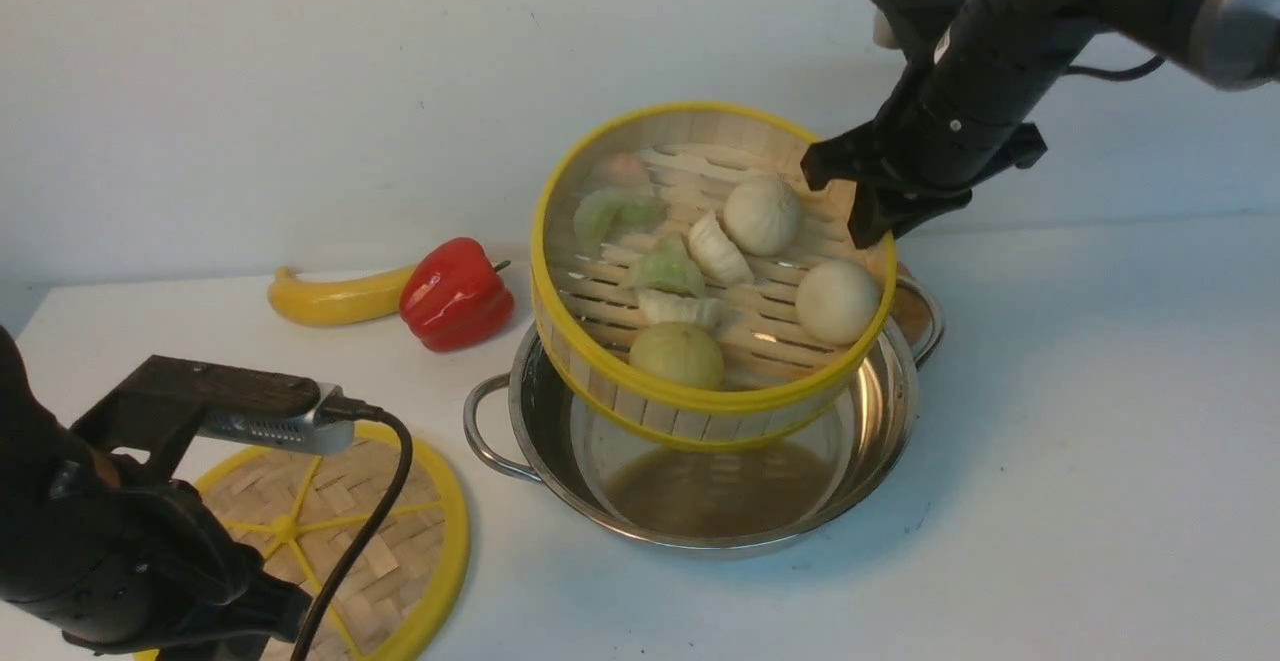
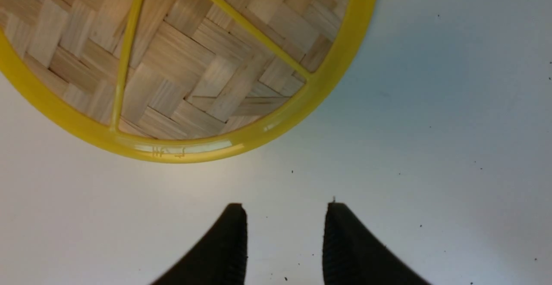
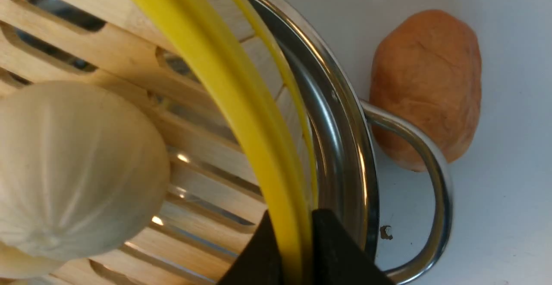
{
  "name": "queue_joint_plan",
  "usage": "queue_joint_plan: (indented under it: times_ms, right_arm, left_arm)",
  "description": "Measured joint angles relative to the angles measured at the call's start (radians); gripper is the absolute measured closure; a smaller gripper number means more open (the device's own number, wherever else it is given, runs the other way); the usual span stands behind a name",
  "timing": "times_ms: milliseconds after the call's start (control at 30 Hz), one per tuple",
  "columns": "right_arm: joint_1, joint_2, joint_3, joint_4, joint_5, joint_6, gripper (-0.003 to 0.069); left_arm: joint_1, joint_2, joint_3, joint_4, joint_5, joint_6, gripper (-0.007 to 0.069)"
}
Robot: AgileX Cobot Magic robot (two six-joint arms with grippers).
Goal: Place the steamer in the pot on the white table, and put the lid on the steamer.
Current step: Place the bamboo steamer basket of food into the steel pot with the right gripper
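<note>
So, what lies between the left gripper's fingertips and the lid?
Nothing but bare white table. The left wrist view shows this stretch between the open left gripper and the lid.

Faint embossed marks [image 2: 168, 151] on the lid [image 2: 181, 61] — illegible (too blurred).

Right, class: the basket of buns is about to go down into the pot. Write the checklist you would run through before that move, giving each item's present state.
1. Grip: the fingers of the right gripper pinch the rim of the steamer: ok.
2. Steamer above the pot: ok.
3. Steamer level: not ok, it is tilted.
4. Food contained: ok, the buns lie on the steamer's floor.
5. Pot bottom free: cannot tell, partly hidden.
6. Lid flat on the white table, left gripper open beside it: ok.
</note>
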State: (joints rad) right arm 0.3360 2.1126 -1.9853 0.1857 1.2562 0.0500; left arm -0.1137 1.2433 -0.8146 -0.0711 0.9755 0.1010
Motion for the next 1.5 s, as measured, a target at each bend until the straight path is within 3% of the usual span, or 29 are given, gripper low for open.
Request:
queue_joint_plan:
  times_ms: [1500]
  right_arm:
    - [0.005, 0.177, -0.002, 0.004, -0.011, 0.008, 0.0587]
  left_arm:
    - [0.000, 0.000, 0.000, 0.000, 0.000, 0.003, 0.0384]
